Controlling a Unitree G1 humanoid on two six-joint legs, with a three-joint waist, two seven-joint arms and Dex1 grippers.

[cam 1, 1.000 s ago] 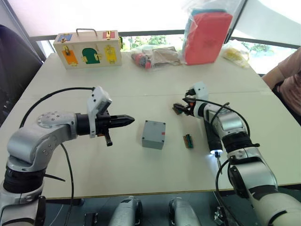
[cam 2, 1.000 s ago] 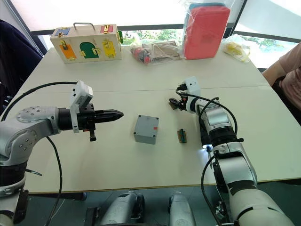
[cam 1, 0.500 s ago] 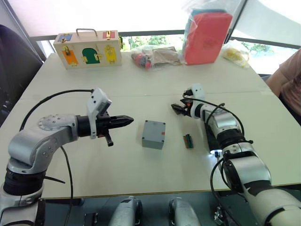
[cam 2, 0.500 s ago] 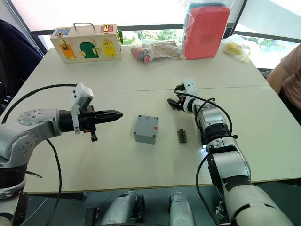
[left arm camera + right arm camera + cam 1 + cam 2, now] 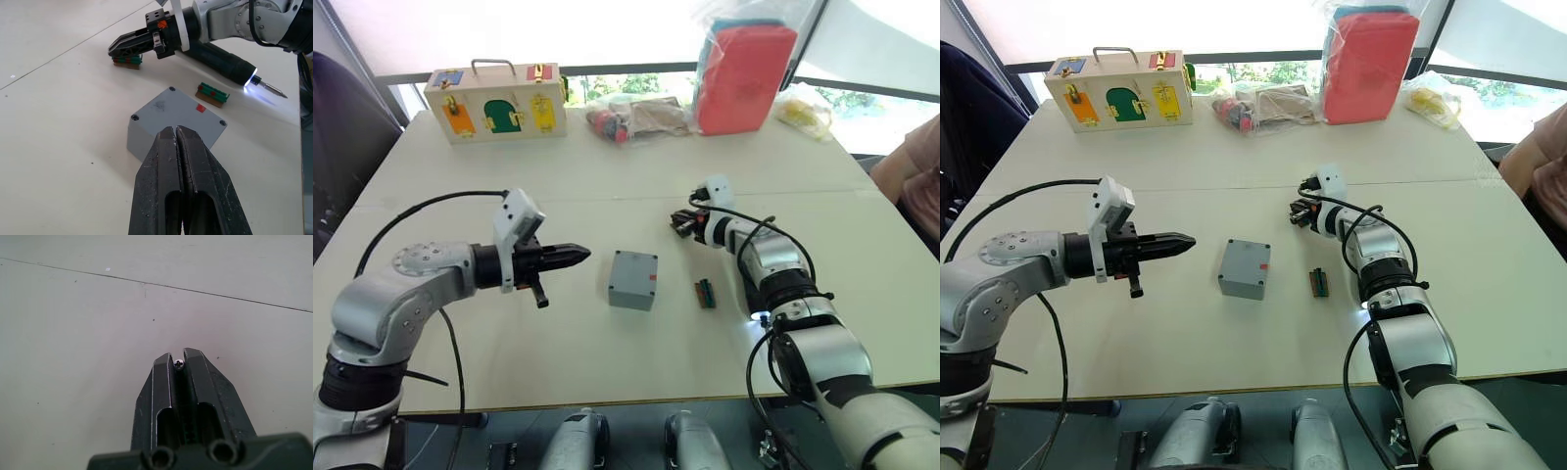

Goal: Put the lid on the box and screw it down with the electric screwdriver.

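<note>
The grey box (image 5: 633, 280) stands mid-table with a small red mark on it. Its upward face (image 5: 176, 110) is flat and closed, with screw holes at the corners; I cannot tell whether this is the lid seated on it. The electric screwdriver (image 5: 217, 55) lies on the table under my right forearm, its tip light (image 5: 760, 315) glowing. My right gripper (image 5: 677, 223) is low over the table, behind and to the right of the box, above a small green block (image 5: 127, 61). It is shut on a small cross-head screw (image 5: 179, 364). My left gripper (image 5: 585, 254) hovers left of the box, shut and empty.
A second green block (image 5: 706, 293) lies between the box and the screwdriver. At the far edge stand a wooden case with colourful doors (image 5: 495, 102), bagged items (image 5: 636, 116), a red pack in plastic (image 5: 744, 76) and a yellow bag (image 5: 806, 110). A person's arm (image 5: 913, 162) is at the right edge.
My right gripper's fingers have closed from half open, and it has shifted slightly left. The person's arm has drawn back towards the right edge. The left arm has barely moved.
</note>
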